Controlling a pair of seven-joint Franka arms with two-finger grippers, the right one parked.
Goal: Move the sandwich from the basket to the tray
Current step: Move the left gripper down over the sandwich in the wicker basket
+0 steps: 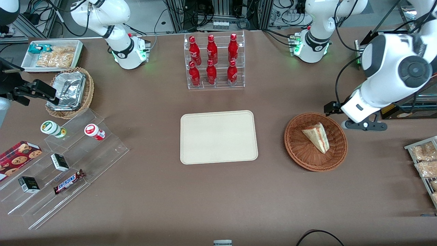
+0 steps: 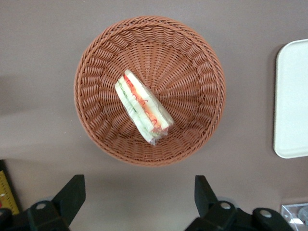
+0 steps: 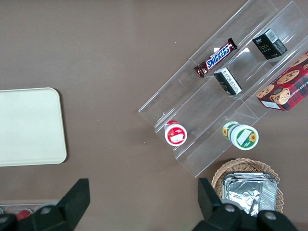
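Note:
The sandwich (image 1: 317, 136) lies in the reddish-brown woven basket (image 1: 297, 150), toward the working arm's end of the table. The cream tray (image 1: 218, 136) sits flat and bare at the table's middle, beside the basket. My left gripper (image 1: 362, 125) hovers above the table just off the basket's rim, a little farther from the front camera than the basket. In the left wrist view the gripper (image 2: 138, 192) is open and empty, its fingers (image 2: 72, 192) spread wide over bare table next to the basket (image 2: 192, 72). The sandwich (image 2: 143, 107) shows its red, orange and green filling edge. A tray edge (image 2: 292, 96) shows too.
A clear rack of red bottles (image 1: 214, 61) stands farther from the front camera than the tray. A stepped acrylic shelf of snacks (image 1: 65, 160), a foil-lined basket (image 1: 70, 92) and a white snack tray (image 1: 53, 54) lie toward the parked arm's end. Snack packs (image 1: 425, 160) lie at the working arm's end.

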